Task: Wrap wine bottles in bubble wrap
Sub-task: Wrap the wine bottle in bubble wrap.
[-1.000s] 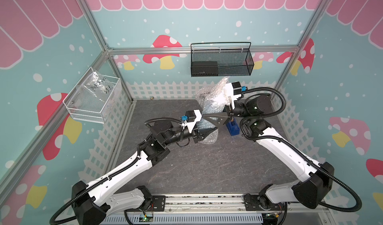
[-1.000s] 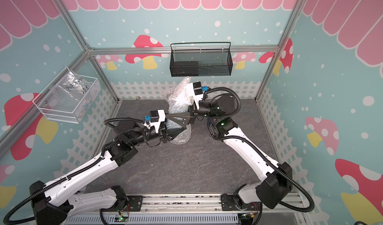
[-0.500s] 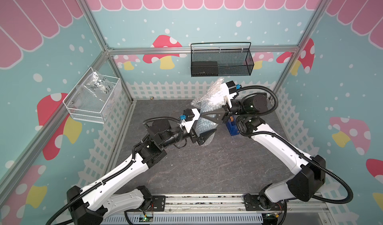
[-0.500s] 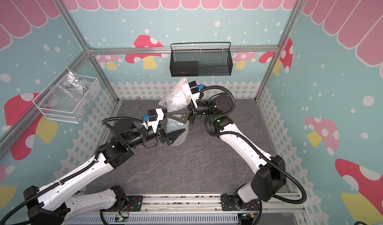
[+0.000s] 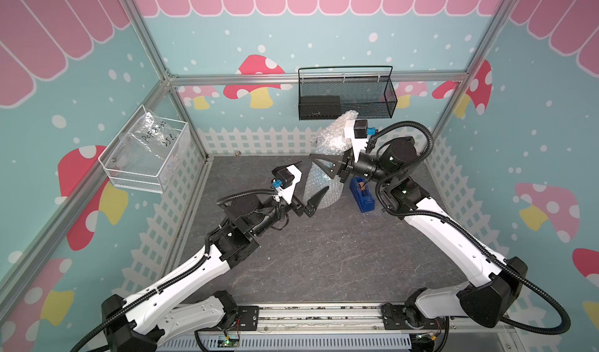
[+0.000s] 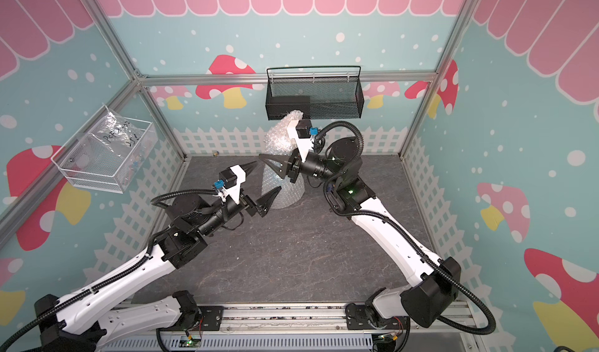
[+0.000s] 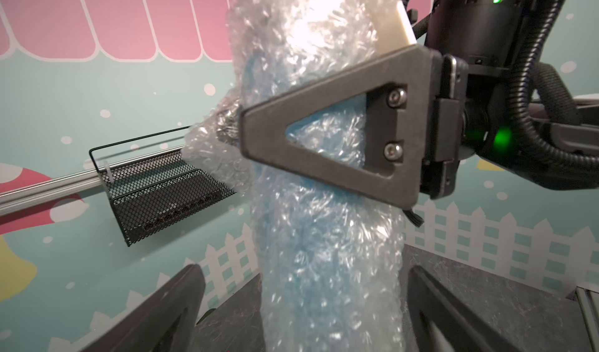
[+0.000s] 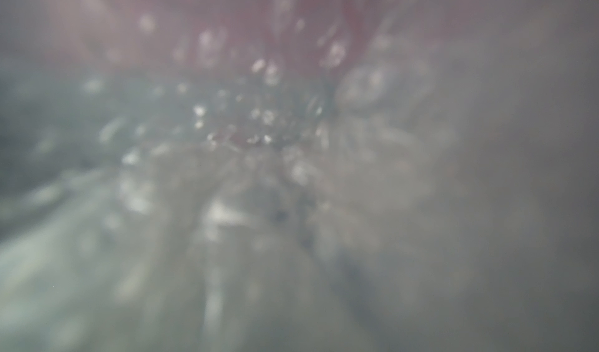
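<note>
The right pincer (image 5: pixel 321 167) is clamped on the bubble wrap (image 5: pixel 324 185), holding it upright over the tabletop (image 5: pixel 324 253) near the middle of its back edge. The blue bottle (image 7: pixel 311 269) shows faintly through the wrap. The left pincer (image 7: pixel 306 305) gapes wide, holding nothing, its fingers (image 7: pixel 181 298) on either side of the bundle's lower part.

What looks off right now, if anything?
The right wrist view is a blur: bubble wrap bunches against that camera above the right gripper, which clamps the wrapped bottle. The wrap's lower end flares loose above the table. The left gripper stands open around it.
</note>
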